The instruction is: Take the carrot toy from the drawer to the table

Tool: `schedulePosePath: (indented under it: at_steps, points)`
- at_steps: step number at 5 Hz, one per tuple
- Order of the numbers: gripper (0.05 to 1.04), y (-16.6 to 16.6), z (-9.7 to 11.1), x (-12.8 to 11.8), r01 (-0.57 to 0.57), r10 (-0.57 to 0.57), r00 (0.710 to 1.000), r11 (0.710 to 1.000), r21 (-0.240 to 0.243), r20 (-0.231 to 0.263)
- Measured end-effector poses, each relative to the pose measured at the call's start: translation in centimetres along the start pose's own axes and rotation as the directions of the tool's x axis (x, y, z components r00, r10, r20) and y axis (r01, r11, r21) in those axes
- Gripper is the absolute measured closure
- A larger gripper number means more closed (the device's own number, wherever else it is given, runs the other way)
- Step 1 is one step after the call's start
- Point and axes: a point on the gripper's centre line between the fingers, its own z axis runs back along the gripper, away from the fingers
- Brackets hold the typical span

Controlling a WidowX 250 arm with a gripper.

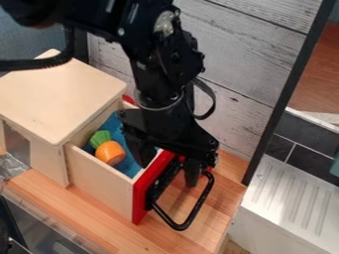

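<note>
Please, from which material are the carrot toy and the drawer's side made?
The carrot toy looks like smooth plastic, from its soft sheen, though painted wood is possible. The drawer's side seems bare wood, perhaps plywood: pale, matte and flat.

The carrot toy (110, 153), orange with a green top, lies on the blue lining inside the open, red-fronted wooden drawer (99, 178), above the wood-grain tabletop (73, 211).

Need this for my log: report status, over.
Gripper open, straddling red front panel. Carrot toy in open drawer. Nothing atop it; panel likely in gripper's way.
</note>
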Motion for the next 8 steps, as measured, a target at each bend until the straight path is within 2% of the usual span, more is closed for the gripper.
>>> schedulePosePath:
  at_steps: [1,2,3,4,5,6,7,8]
  points:
    - [0.083,0.1,-0.3,-0.2,0.006,-0.006,1.000,1.000,0.004,-0.013]
    - [0.083,0.6,-0.4,-0.1,0.152,-0.151,0.988,0.988,0.005,-0.017]
    - [0.083,1.4,1.0,0.5,0.249,-0.249,0.968,0.968,0.006,0.028]
    - [0.083,2.1,1.5,0.8,0.336,-0.336,0.942,0.942,-0.007,0.025]
    - [0.083,3.1,1.4,1.8,0.430,-0.430,0.903,0.903,-0.016,-0.011]
    - [0.083,4.6,0.5,2.7,0.522,-0.523,0.852,0.852,-0.031,-0.035]
    - [0.083,5.9,-0.2,3.5,0.574,-0.574,0.817,0.819,-0.020,-0.056]
    - [0.083,6.6,-0.8,3.8,0.602,-0.601,0.797,0.798,0.003,-0.068]
